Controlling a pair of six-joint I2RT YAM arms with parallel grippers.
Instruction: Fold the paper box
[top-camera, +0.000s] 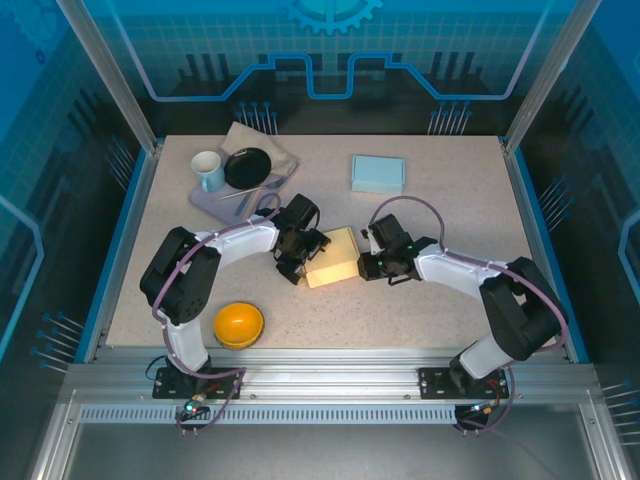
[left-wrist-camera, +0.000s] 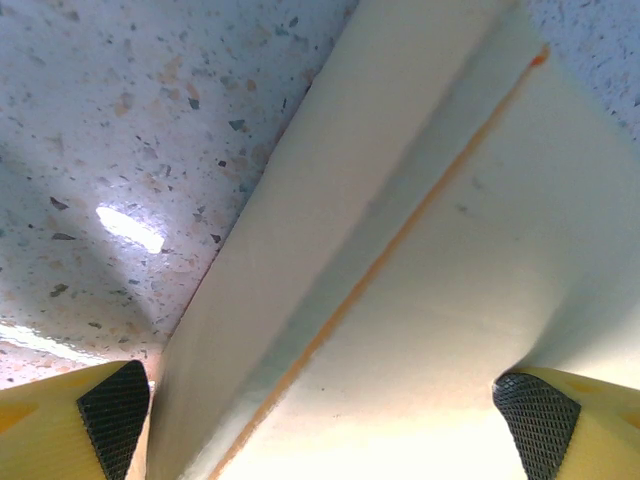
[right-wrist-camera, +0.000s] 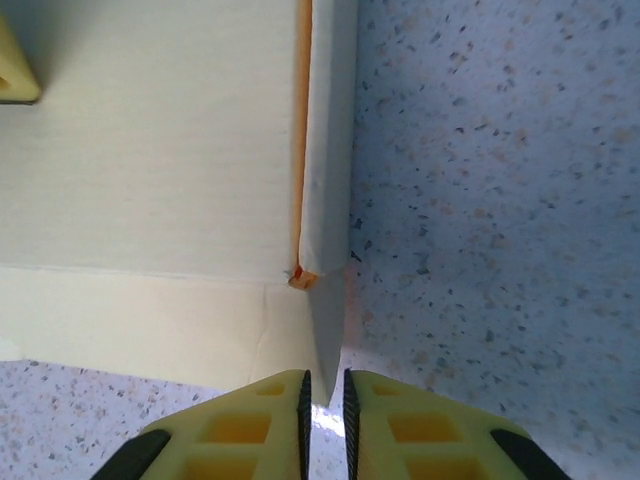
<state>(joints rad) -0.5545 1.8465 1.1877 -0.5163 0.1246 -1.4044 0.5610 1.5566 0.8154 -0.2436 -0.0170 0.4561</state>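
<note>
While the box (top-camera: 333, 258) lies near the middle of the table (top-camera: 455, 215), both arms reach in on it from opposite sides. The left end effector (top-camera: 297, 262) sits at the box's left side, released. In the left wrist view its two pads (left-wrist-camera: 113, 405) stand wide apart, with the box's cream panel and an orange-edged seam running between them. The right end effector (top-camera: 368, 263) is at the box's right side, part open at a thin upright wall of the box. In the right wrist view that wall's edge runs down into the narrow slit between the fingers (right-wrist-camera: 250, 425). A yellow fingertip of the left end effector also shows at that view's top left, on the box's top face.

An orange bowl (top-camera: 239, 324) stands near the box's front left, beside the left arm's base. Behind the box to the left, a purple tray (top-camera: 212, 206) carries a mug (top-camera: 209, 170) and a black dish (top-camera: 247, 167), with a beige cloth (top-camera: 278, 150) under the tray's far edge. The tray's near corner lies just behind the left wrist. Behind the box to the right, well apart from it, rests a blue block (top-camera: 378, 174). Nothing lies between the box and either end effector.
</note>
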